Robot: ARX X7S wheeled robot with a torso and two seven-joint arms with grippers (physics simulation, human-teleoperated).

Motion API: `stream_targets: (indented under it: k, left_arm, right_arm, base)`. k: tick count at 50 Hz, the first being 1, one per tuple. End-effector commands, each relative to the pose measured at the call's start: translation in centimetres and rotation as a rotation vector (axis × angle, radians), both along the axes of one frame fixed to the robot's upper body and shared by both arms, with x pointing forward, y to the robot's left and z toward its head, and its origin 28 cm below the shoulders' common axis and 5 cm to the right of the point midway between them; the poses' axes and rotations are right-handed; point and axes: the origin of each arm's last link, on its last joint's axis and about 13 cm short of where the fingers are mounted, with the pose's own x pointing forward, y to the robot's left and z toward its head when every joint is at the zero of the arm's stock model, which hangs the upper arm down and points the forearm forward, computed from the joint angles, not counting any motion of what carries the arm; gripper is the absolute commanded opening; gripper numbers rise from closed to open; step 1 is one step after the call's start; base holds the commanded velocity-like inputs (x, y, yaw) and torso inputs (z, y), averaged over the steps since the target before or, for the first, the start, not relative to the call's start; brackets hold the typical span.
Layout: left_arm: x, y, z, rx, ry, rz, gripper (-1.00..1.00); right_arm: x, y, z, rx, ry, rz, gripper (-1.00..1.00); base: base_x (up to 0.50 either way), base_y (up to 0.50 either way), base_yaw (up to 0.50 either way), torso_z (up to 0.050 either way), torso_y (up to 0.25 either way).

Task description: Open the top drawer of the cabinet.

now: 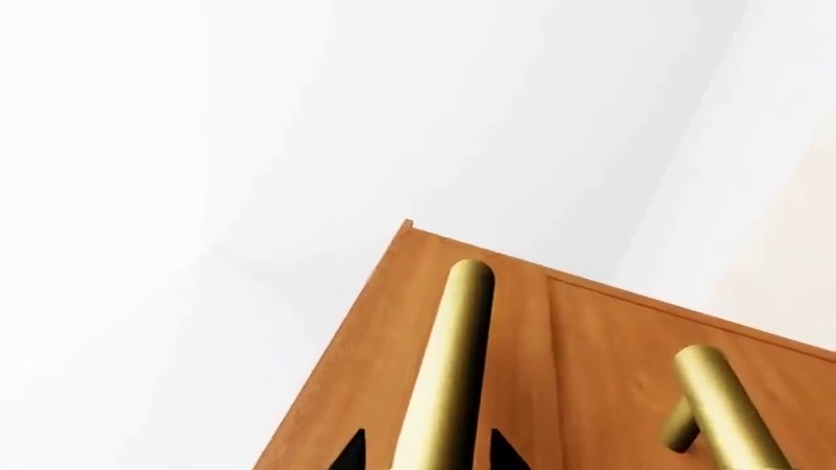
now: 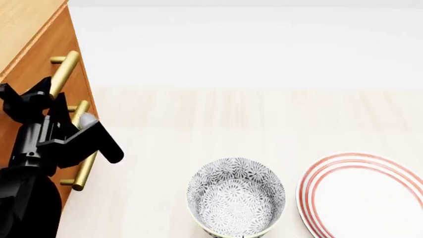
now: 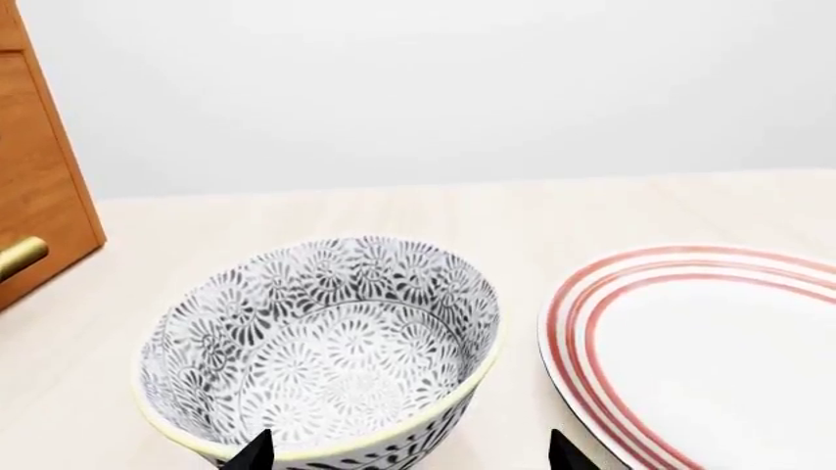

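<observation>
One bowl (image 2: 236,197) and one plate (image 2: 360,196) nearest on the table (image 2: 264,114), both holding nothing. Left gripper (image 2: 79,130) at the cabinet (image 2: 29,44), fingertips apart around the top drawer's (image 1: 432,323) handle (image 1: 451,367). Three handles counted. Right gripper (image 3: 405,455) parted at the bowl's near edge.

The left hand (image 2: 82,130) hides the middle handle (image 2: 80,110) and its own fingertips. The plate (image 2: 360,196) and the cabinet (image 2: 26,29) run past the head view's edges. Only the tips of the right hand (image 3: 407,452) show.
</observation>
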Motion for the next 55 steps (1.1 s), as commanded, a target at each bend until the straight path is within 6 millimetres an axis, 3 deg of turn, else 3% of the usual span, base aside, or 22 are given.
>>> stream_targets:
  k: [1,29,55]
  left_arm:
    - [0.0,-2.7,0.4,-0.031,0.022,-0.09,-1.0]
    - [-0.3,-6.3,0.3,-0.009,0.029,-0.208,-1.0]
    - [-0.7,-8.9,1.4,-0.017,0.006,-0.292,-1.0]
  right_arm:
    - [0.2,0.0,0.1,0.005,-0.013,0.006,1.0]
    - [0.0,0.1,0.1,0.008,-0.007,0.023,1.0]
    - [-0.1,0.1,0.1,0.009,-0.006,0.03,1.0]
  base:
    - [0.01,0.0,0.0,0.0,0.0]
    - [0.0,0.0,0.0,0.0,0.0]
    - [0.0,0.0,0.0,0.0,0.0]
